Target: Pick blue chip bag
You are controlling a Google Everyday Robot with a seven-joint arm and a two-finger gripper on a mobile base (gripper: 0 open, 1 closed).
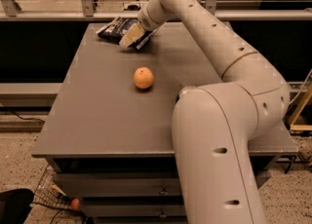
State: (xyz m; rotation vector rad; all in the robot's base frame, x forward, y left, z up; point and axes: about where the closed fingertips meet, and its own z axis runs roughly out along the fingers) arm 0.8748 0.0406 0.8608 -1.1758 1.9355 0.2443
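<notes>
The blue chip bag [113,27] lies flat at the far left corner of the grey table [97,121]. It is dark navy with white markings. My gripper [131,37] is at the bag's right end, low over the table and touching or overlapping that end. The arm reaches in from the lower right, and its big pale links [219,135] fill the right side of the view.
An orange [143,78] sits on the table, nearer than the bag. A metal rail [58,16] runs behind the table's far edge. A wire basket [53,194] with a small orange thing lies on the floor at lower left. The arm covers the table's right part.
</notes>
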